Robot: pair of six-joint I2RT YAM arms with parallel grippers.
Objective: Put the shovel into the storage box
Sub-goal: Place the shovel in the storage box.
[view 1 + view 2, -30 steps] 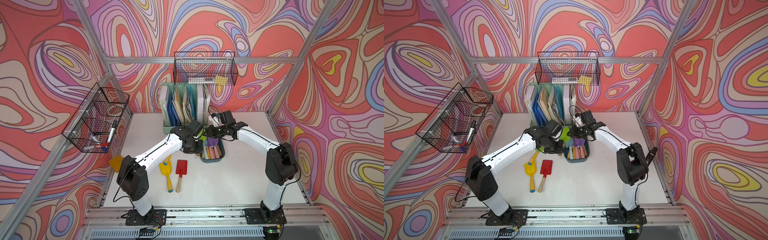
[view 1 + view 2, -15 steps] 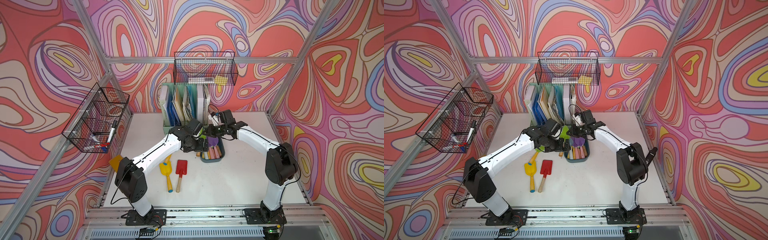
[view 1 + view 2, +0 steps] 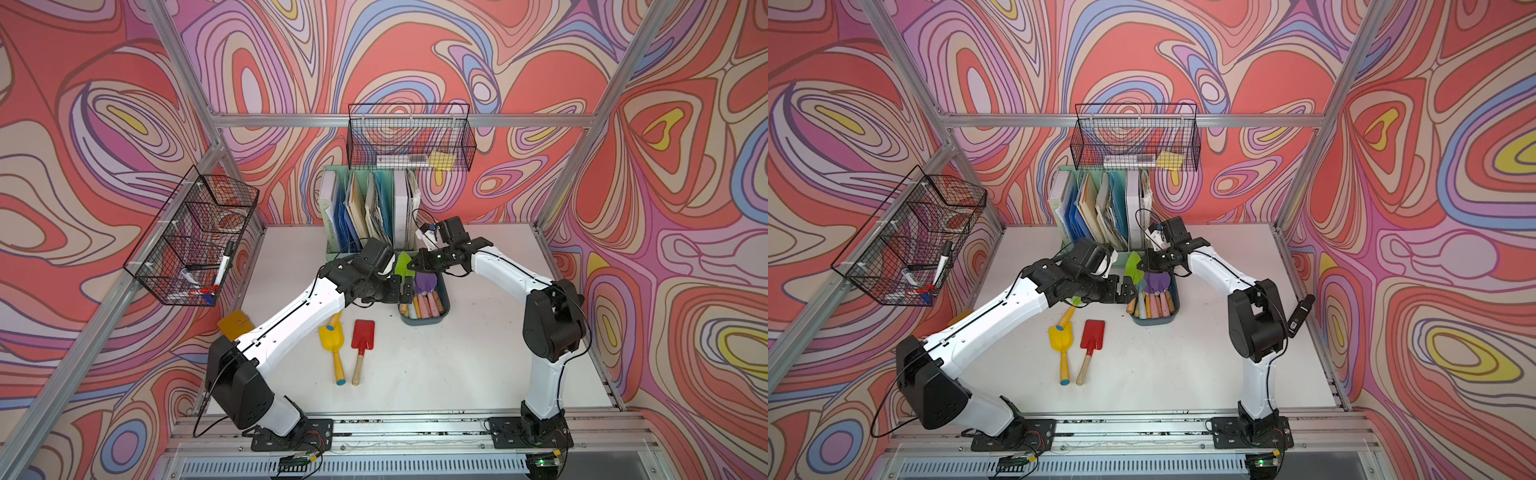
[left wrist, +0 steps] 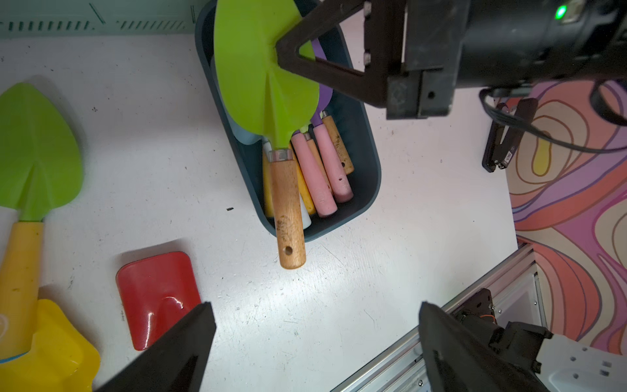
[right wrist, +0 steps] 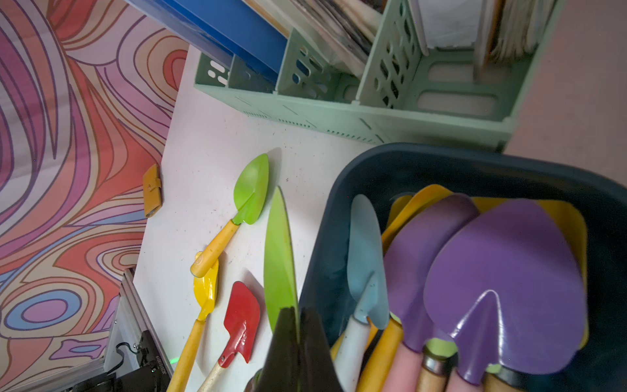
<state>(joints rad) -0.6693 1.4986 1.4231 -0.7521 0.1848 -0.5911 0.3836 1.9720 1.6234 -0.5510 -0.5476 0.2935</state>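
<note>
Storage box (image 3: pixel 424 322): dark teal tub, centre frame in both top views, holding several shovels (image 3: pixel 425 305). Green shovel (image 4: pixel 264 85): above the box, blade pinched in the closed right gripper (image 4: pixel 288 57), wooden handle overhanging the rim. Left gripper (image 3: pixel 405 286): jaws spread wide, empty, just left of the box. Red shovel (image 3: pixel 363 334) and yellow shovel (image 3: pixel 331 338): flat on the table (image 3: pixel 457 365), lower left of the box.

I'm seeing the shovel (image 4: pixel 258 78) in my black right claw (image 5: pixel 295 325) showing lime-green, its handle (image 4: pixel 288 210) tan wood; below that claw the storage box (image 4: pixel 369 169) is reading dark teal, with purple blades (image 5: pixel 502 288) inside.
</note>
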